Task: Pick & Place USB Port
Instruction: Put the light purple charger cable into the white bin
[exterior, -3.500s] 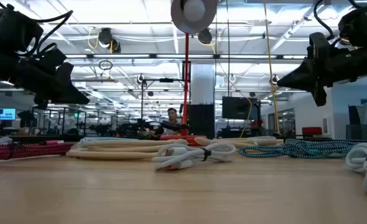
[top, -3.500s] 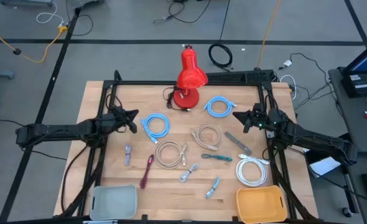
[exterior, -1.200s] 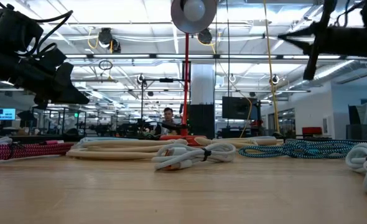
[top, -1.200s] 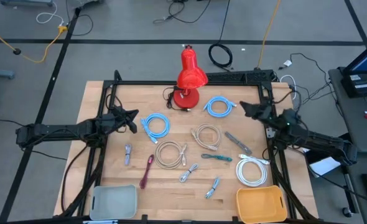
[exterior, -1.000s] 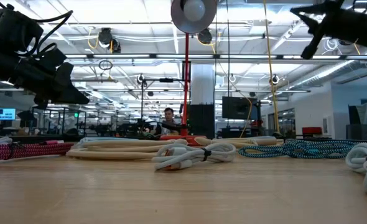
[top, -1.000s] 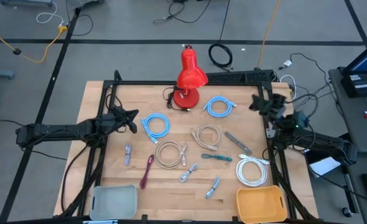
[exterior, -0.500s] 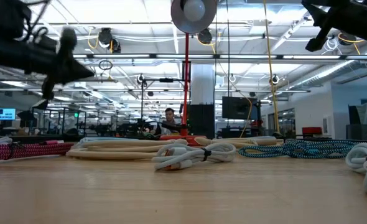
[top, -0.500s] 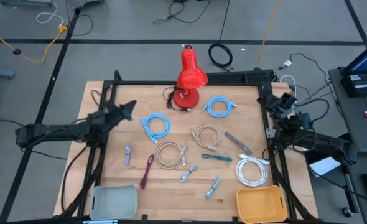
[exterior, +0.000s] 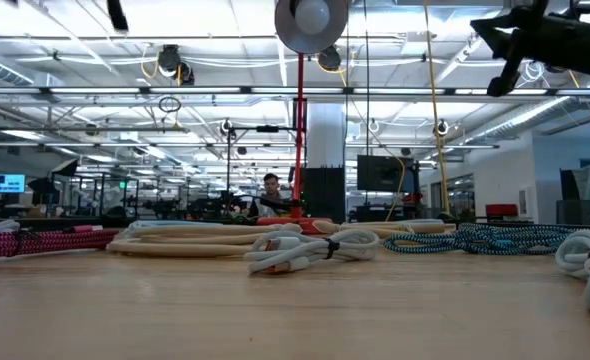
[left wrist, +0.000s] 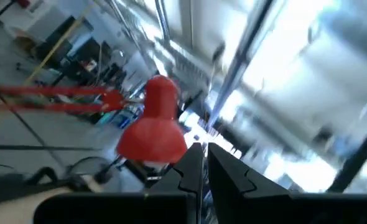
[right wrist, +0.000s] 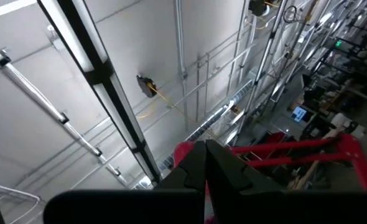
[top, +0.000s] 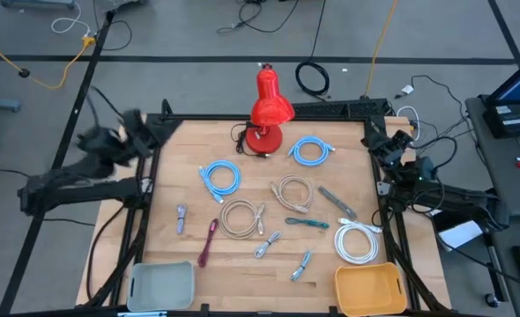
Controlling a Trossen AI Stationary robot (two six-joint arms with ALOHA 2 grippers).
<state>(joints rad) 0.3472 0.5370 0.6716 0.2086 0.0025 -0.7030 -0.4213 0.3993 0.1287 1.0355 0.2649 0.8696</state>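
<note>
The USB cables lie untouched mid-counter: a grey one (top: 262,246), a blue-tipped one (top: 301,264), a short one (top: 182,217), with coiled cords around them. Both bins, grey (top: 161,287) and yellow (top: 367,289), at the near edge look empty, so by my read the whole job is ahead. The left tool (top: 151,134) is clenched on nothing, off the counter's far left corner, well apart from them. The right tool (top: 371,143), also clenched empty, hangs at the far right edge, pointing up.
</note>
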